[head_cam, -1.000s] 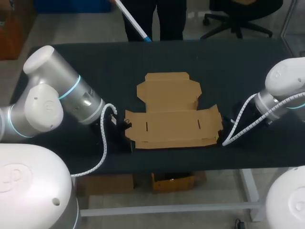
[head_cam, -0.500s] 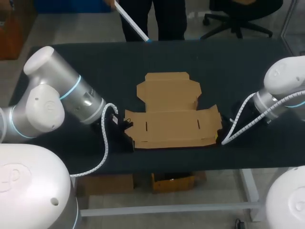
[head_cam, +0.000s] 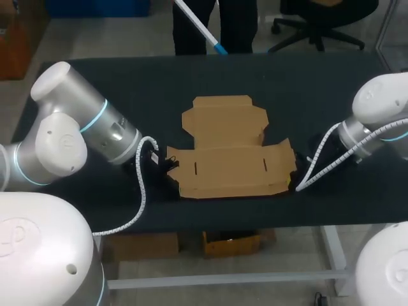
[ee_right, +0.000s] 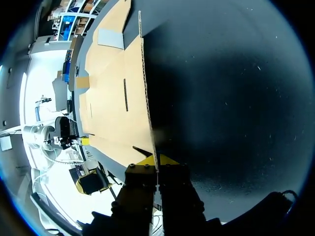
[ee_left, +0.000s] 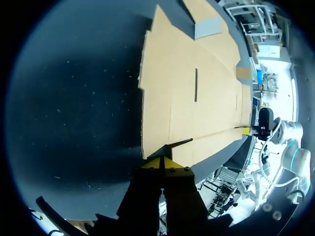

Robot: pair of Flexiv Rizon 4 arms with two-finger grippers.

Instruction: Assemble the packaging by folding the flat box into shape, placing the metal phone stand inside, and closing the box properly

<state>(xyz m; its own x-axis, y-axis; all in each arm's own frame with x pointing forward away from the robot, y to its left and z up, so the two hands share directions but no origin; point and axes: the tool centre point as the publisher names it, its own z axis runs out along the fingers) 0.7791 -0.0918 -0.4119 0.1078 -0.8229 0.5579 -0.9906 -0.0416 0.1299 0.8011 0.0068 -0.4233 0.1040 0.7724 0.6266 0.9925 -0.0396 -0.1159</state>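
Left wrist view: flat box (ee_left: 197,88) corner seemingly pinched in left gripper (ee_left: 161,164).

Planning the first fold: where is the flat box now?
In the head view, the flat box lies near the front edge of the table, between the left gripper and the right gripper.

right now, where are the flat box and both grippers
flat box (head_cam: 233,169): head view, middle of the wide slotted panel
left gripper (ee_left: 161,162): left wrist view, midway between its yellow tips
right gripper (ee_right: 157,160): right wrist view, midway between its yellow tips
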